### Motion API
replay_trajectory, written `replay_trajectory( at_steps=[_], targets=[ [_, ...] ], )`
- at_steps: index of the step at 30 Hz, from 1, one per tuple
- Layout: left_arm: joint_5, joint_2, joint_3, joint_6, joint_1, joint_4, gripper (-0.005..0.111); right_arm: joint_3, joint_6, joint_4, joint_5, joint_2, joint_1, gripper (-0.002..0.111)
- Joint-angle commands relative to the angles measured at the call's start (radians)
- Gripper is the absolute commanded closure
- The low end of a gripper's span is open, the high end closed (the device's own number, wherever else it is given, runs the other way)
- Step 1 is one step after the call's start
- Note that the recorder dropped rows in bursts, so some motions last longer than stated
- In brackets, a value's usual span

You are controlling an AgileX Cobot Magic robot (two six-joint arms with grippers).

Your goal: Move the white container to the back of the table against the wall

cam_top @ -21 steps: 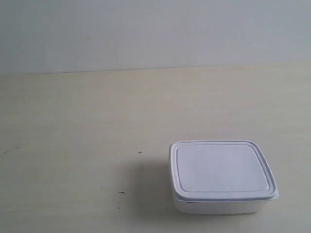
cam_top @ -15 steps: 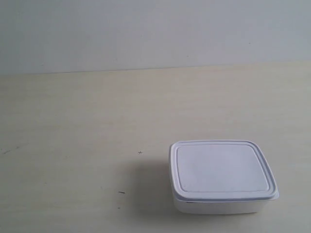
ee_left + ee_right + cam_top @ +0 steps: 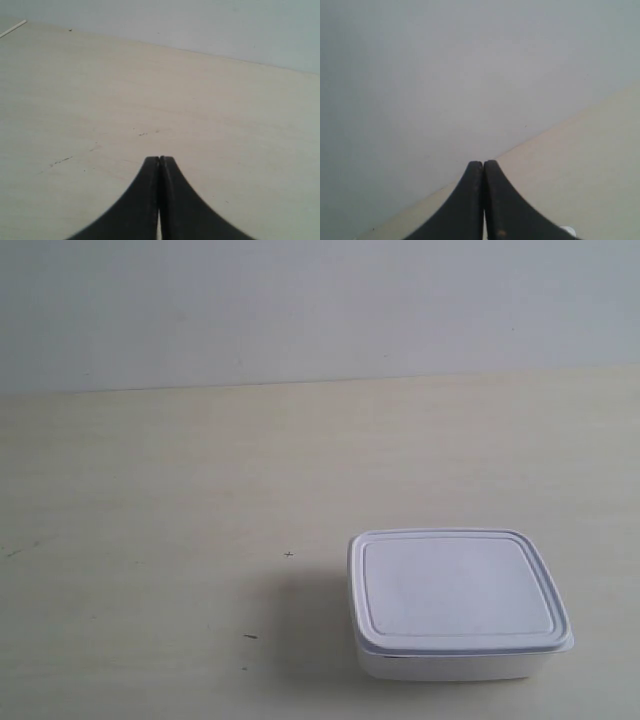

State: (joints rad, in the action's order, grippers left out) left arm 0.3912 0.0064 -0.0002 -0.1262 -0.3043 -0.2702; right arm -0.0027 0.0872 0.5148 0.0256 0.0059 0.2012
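The white container (image 3: 458, 602), lid fitted, sits on the table (image 3: 180, 500) near the front right of the exterior view, well short of the wall (image 3: 300, 310). No arm shows in that view. My left gripper (image 3: 159, 159) is shut with nothing in it, above bare tabletop (image 3: 150, 90). My right gripper (image 3: 483, 163) is also shut and empty, facing the wall (image 3: 445, 75) where it meets the table. A small white sliver (image 3: 567, 231) beside the right fingers may be the container's edge.
A few tiny dark specks (image 3: 289, 555) mark the tabletop left of the container. A thin pale strip (image 3: 13, 28) lies at the table's far corner in the left wrist view.
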Motion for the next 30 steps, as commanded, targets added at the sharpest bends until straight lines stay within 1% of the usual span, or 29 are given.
replay_trajectory(
  at_steps=[1, 4, 8, 14, 18, 20, 22, 23, 24, 25, 26, 27, 30],
  targets=[
    [-0.009, -0.006, 0.000, -0.003, -0.002, -0.001, 0.107, 0.003, 0.010, 0.022, -0.017, -0.006, -0.004, 0.108],
    [-0.009, -0.006, 0.000, -0.003, -0.002, -0.001, 0.107, 0.003, 0.006, 0.022, -0.012, -0.006, -0.004, 0.108],
    [-0.009, -0.006, 0.000, -0.003, -0.002, -0.001, 0.107, 0.003, -0.087, -0.003, 0.055, -0.006, -0.004, 0.108],
    [-0.009, -0.006, 0.000, -0.003, -0.002, -0.001, 0.107, 0.003, -0.087, -0.001, 0.052, -0.006, -0.004, 0.108],
    [-0.009, -0.006, 0.000, -0.003, -0.002, -0.001, 0.107, 0.003, -0.079, 0.069, 0.000, -0.006, -0.004, 0.108],
    [-0.009, -0.006, 0.000, -0.003, -0.002, -0.001, 0.107, -0.036, -0.080, 0.124, -0.026, -0.006, -0.004, 0.108],
    [-0.009, -0.006, 0.000, -0.003, -0.002, -0.001, 0.107, -0.127, -0.087, 0.130, 0.000, -0.006, -0.004, 0.108],
    [-0.009, -0.006, 0.000, -0.003, -0.002, -0.001, 0.107, -0.210, -0.142, 0.085, 0.053, -0.006, -0.004, 0.108],
    [-0.009, -0.006, 0.000, -0.003, -0.002, -0.001, 0.107, -0.256, -0.160, 0.061, 0.076, -0.006, -0.004, 0.108],
    [-0.009, -0.006, 0.000, -0.003, -0.002, -0.001, 0.107, -0.354, -0.185, -0.026, 0.133, -0.006, -0.004, 0.108],
    [-0.009, -0.006, 0.000, -0.003, -0.002, -0.001, 0.107, -0.397, -0.185, -0.074, 0.174, -0.006, -0.004, 0.108],
    [-0.009, -0.006, 0.000, -0.003, -0.002, -0.001, 0.107, -0.514, -0.168, -0.204, 0.262, 0.036, -0.004, 0.108],
    [-0.009, -0.006, 0.000, -0.003, -0.002, -0.001, 0.107, -0.805, -0.058, -0.451, 0.496, 0.180, -0.004, 0.108]
  ],
)
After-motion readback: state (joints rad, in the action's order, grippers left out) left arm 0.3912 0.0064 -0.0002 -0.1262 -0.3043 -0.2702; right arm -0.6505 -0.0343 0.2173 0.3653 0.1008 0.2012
